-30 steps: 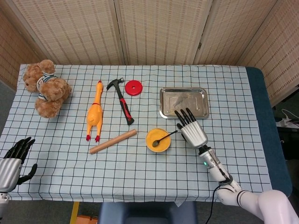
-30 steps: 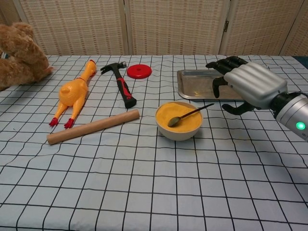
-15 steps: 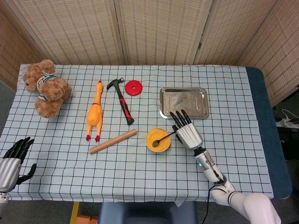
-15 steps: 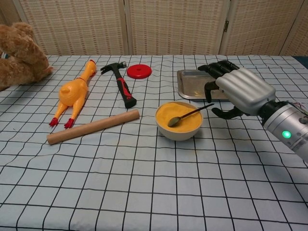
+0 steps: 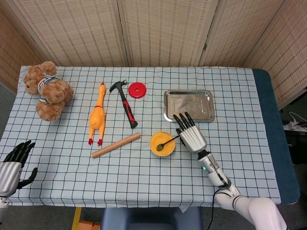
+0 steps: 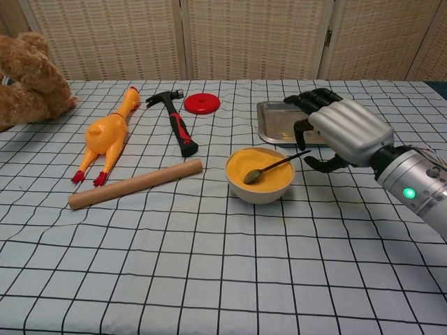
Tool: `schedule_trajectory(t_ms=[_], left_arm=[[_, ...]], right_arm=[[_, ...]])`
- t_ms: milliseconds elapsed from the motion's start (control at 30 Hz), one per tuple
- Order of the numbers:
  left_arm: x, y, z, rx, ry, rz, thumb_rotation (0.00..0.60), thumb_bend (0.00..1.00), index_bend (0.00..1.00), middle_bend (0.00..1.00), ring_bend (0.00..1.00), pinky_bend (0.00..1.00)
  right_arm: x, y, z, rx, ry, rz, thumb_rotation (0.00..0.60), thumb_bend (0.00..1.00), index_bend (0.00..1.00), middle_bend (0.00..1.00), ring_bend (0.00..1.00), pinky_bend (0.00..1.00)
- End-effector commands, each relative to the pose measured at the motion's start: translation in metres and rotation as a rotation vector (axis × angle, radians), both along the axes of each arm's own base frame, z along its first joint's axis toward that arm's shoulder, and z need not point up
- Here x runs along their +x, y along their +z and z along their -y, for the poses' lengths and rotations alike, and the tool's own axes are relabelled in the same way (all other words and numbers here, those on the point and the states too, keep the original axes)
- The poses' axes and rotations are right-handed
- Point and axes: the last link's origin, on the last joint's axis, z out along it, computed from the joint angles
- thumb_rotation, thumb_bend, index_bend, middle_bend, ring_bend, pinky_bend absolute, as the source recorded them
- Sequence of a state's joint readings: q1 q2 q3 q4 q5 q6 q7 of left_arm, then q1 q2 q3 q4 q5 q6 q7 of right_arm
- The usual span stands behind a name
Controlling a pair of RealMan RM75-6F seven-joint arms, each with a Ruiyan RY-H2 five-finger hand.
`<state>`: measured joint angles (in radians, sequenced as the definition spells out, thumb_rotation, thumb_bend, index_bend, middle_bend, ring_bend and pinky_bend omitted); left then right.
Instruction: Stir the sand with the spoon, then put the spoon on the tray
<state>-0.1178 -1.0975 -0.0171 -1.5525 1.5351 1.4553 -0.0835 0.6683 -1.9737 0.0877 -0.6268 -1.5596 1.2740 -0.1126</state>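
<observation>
A small bowl (image 5: 166, 152) (image 6: 260, 195) of yellow sand (image 6: 272, 176) stands in the middle of the checked cloth. A dark spoon (image 5: 169, 142) (image 6: 274, 165) lies in it, its head in the sand and its handle pointing right over the rim. My right hand (image 5: 190, 134) (image 6: 343, 130) hovers just right of the bowl with its fingers spread, the thumb close by the handle's tip; I see no grip on it. The steel tray (image 5: 206, 102) (image 6: 274, 119) lies empty behind that hand. My left hand (image 5: 11, 166) hangs open at the table's near left corner.
A hammer (image 5: 125, 102) (image 6: 177, 123), a red disc (image 5: 137, 89) (image 6: 202, 104), a rubber chicken (image 5: 97, 115) (image 6: 106, 132) and a wooden rod (image 5: 116, 145) (image 6: 135, 183) lie left of the bowl. A teddy bear (image 5: 48, 89) (image 6: 24, 77) sits at the far left.
My right hand has slid left, from beside the tray's front to right next to the spoon's handle tip. The spoon, the bowl and my left hand have stayed put.
</observation>
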Motion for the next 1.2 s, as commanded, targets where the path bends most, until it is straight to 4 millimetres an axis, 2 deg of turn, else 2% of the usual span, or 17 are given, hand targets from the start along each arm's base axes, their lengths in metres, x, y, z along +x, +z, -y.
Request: schedule_trajectory(t_ms=[33,567,667,767,900,1200], left_arm=[[0.000,0.000,0.000,0.000,0.001,0.000,0.600,0.44,0.00,0.00,0.00,0.18],[-0.001,0.000,-0.001,-0.004,0.004,-0.001,0.600,0.44,0.00,0.00,0.00,0.18],[-0.001,0.000,-0.001,-0.003,0.002,-0.002,0.600,0.44,0.00,0.00,0.00,0.18],[-0.001,0.000,-0.001,-0.003,0.000,-0.003,0.600,0.44,0.00,0.00,0.00,0.18],[0.000,0.000,-0.001,-0.004,-0.003,-0.003,0.600,0.45,0.00,0.00,0.00,0.18],[0.002,-0.004,0.000,-0.018,-0.010,-0.008,0.600,0.45,0.00,0.00,0.00,0.18]], right_arm=[[0.000,0.000,0.000,0.000,-0.002,-0.003,0.600,0.29,0.55,0.06,0.00,0.00],[0.001,0.000,0.003,-0.007,-0.006,-0.007,0.600,0.34,0.61,0.09,0.00,0.00],[0.001,0.000,0.003,-0.006,-0.002,-0.008,0.600,0.37,0.64,0.09,0.00,0.00],[0.002,0.002,0.003,0.002,0.007,-0.010,0.600,0.44,0.66,0.10,0.00,0.00],[0.008,0.012,0.006,0.017,0.028,-0.020,0.600,0.54,0.70,0.12,0.00,0.00],[0.038,0.045,0.021,0.057,-0.060,0.024,0.600,0.62,0.75,0.14,0.00,0.00]])
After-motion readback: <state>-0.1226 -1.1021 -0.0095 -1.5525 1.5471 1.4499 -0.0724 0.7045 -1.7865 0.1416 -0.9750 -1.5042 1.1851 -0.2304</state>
